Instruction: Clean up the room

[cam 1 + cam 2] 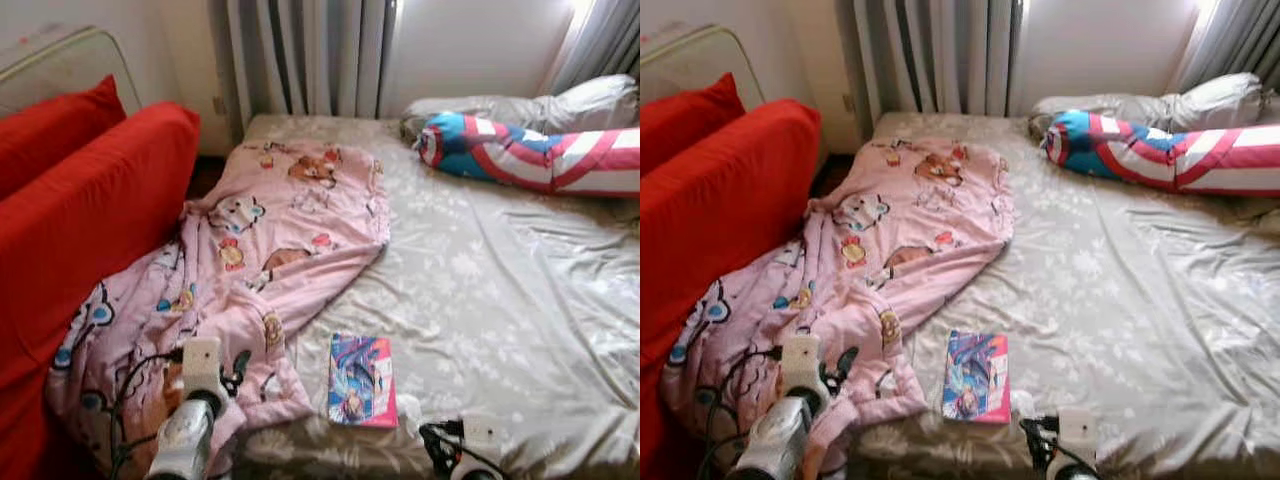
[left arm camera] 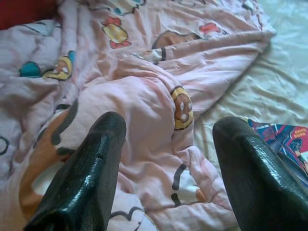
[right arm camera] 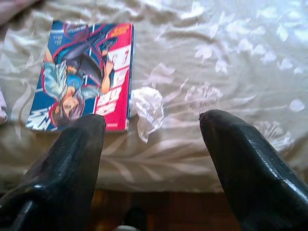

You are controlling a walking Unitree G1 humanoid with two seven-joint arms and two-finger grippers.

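Observation:
A rumpled pink cartoon blanket [image 1: 270,250] sprawls from the bed's left half down toward the red sofa. A colourful comic book [image 1: 361,380] lies flat near the bed's front edge, with a crumpled white tissue [image 3: 148,108] just beside it. My left gripper [image 2: 168,144] hovers open over the blanket's near folds, at the front left [image 1: 225,372]. My right gripper [image 3: 151,139] is open above the bed's front edge, close to the tissue and the book's corner, low at the front right [image 1: 440,445].
The bed [image 1: 500,300] has a beige flowered sheet. A long Captain America bolster [image 1: 530,155] and a grey pillow [image 1: 520,105] lie at its head. A red sofa [image 1: 80,210] stands tight against the left side. Curtains [image 1: 300,55] hang behind.

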